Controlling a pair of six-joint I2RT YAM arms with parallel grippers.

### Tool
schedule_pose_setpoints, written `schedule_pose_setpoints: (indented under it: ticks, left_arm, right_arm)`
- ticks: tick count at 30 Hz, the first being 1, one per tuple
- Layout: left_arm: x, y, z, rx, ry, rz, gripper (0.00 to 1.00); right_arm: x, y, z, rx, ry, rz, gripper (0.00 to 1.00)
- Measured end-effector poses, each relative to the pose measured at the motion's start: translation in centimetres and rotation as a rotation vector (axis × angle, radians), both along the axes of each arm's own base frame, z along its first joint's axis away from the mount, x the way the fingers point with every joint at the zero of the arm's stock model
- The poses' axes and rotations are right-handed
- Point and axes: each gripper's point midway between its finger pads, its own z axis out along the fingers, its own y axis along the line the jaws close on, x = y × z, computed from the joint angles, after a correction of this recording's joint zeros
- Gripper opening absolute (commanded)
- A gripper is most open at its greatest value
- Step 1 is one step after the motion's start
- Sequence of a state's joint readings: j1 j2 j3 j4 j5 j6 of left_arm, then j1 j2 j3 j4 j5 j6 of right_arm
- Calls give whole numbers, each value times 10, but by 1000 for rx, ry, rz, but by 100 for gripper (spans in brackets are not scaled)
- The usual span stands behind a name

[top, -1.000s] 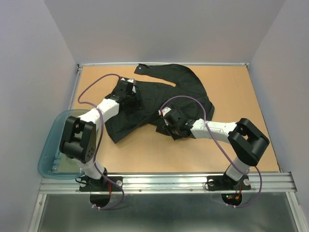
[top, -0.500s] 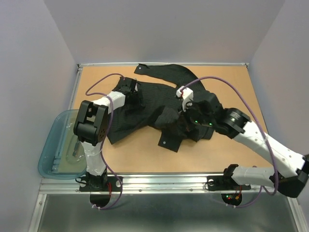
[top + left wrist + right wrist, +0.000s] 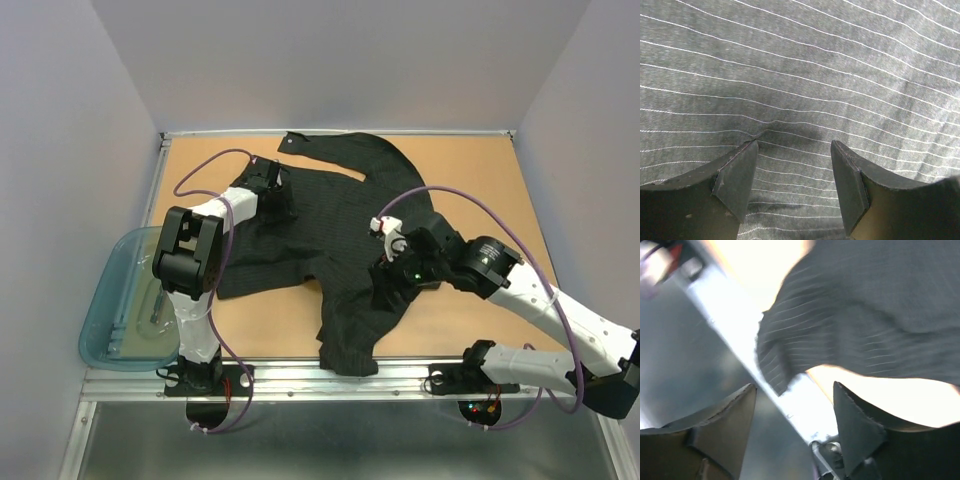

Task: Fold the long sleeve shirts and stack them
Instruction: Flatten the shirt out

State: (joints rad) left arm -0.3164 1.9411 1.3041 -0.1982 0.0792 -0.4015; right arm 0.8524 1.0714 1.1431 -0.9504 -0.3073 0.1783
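Shirt sprawls unfolded, its sleeve reaching the counter's near edge. Both arms' jaws stand wide, holding nothing. Left unheld there, the sleeve could slide off.

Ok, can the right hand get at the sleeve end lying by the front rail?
Probably yes: the right hand hangs open close to that sleeve end, with nothing between them.

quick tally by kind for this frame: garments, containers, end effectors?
black pinstriped shirt: 1
blue-grey plastic tub: 1
end effectors: 2 (left end effector and right end effector, both open)
total: 4
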Motion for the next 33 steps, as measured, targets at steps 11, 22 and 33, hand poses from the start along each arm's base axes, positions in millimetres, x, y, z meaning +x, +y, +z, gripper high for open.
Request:
schedule_pose_setpoints:
  ticks: [11,22,33]
  left_arm:
    - [11,15,2,24,-31,28,72]
    - [14,12,9,16,-63,-5,72]
    - [23,15,27,3,-119,9,72]
  right_arm:
    - [139,-89,-51,-135,-12,-701,68]
    - [181,-130,-168,-218,152,-1020,58]
    - [277,-205,-184,-147,58,-1301,58]
